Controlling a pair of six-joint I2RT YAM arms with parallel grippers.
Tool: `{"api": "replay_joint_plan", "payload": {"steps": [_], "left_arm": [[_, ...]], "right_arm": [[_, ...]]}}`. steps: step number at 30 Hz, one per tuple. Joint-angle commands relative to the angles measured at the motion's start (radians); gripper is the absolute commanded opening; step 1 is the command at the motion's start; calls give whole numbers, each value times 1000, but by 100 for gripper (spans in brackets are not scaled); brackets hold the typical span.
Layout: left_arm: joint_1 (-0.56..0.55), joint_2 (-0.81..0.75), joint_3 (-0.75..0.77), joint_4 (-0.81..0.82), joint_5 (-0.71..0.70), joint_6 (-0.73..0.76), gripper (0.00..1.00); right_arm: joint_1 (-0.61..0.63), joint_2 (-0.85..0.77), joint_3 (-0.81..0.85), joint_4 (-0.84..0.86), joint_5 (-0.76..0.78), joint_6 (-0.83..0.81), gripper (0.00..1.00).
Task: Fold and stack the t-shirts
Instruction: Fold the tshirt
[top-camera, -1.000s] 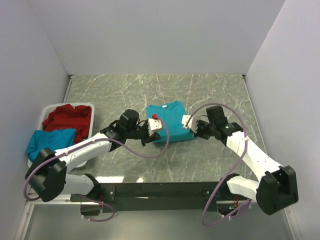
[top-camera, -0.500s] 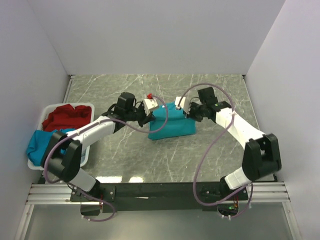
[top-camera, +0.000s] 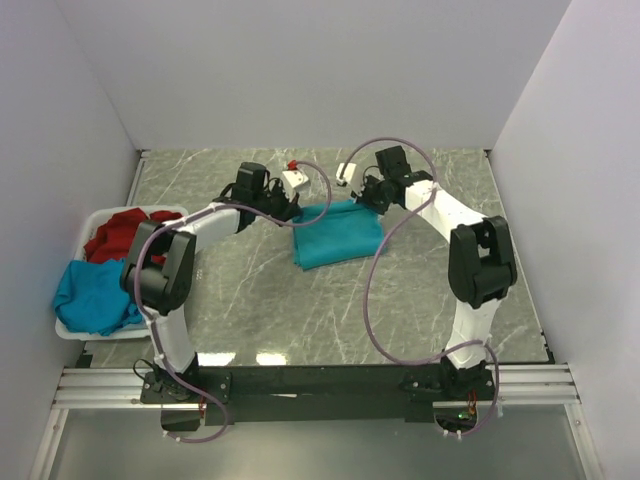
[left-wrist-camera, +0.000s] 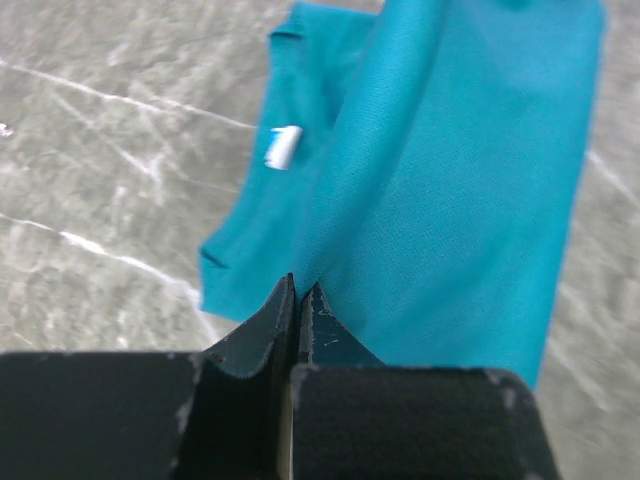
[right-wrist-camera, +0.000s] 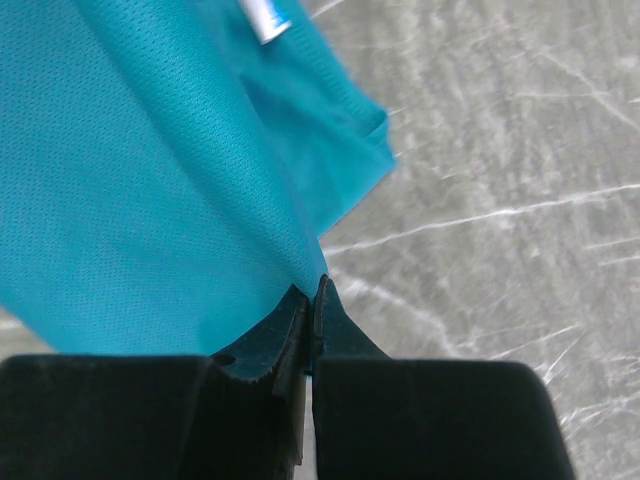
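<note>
A teal-blue t-shirt (top-camera: 338, 234) lies partly folded on the marble table, its far edge lifted. My left gripper (top-camera: 297, 210) is shut on its far left edge; in the left wrist view the gripper (left-wrist-camera: 300, 290) pinches the teal cloth (left-wrist-camera: 450, 180). My right gripper (top-camera: 362, 200) is shut on its far right edge; in the right wrist view the gripper (right-wrist-camera: 314, 288) pinches the cloth (right-wrist-camera: 130, 190). A white neck label shows in both wrist views (left-wrist-camera: 284, 147) (right-wrist-camera: 262, 18). A red shirt (top-camera: 128, 235) and another teal-blue shirt (top-camera: 92, 292) lie in the basket.
A white plastic basket (top-camera: 170, 213) stands at the table's left edge with the spare shirts. Grey walls close in the back and both sides. Purple cables loop over both arms.
Both grippers have moved away from me toward the back of the table, carrying the teal shirt's near edge over itself. The shirt now lies shorter and doubled.
</note>
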Motion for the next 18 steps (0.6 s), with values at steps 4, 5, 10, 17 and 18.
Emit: {"api": "replay_joint_plan", "payload": {"steps": [4, 5, 10, 17, 18], "left_arm": [[39, 91, 98, 59, -4, -23, 0], [41, 111, 105, 59, -6, -32, 0], [45, 156, 187, 10, -15, -24, 0], [47, 194, 251, -69, -64, -56, 0], [47, 202, 262, -77, -106, -67, 3]], "right_arm": [[-10, 102, 115, 47, 46, 47, 0], [-10, 111, 129, 51, 47, 55, 0], [-8, 180, 180, 61, 64, 79, 0], [-5, 231, 244, 60, 92, 98, 4], [-2, 239, 250, 80, 105, 104, 8]]}}
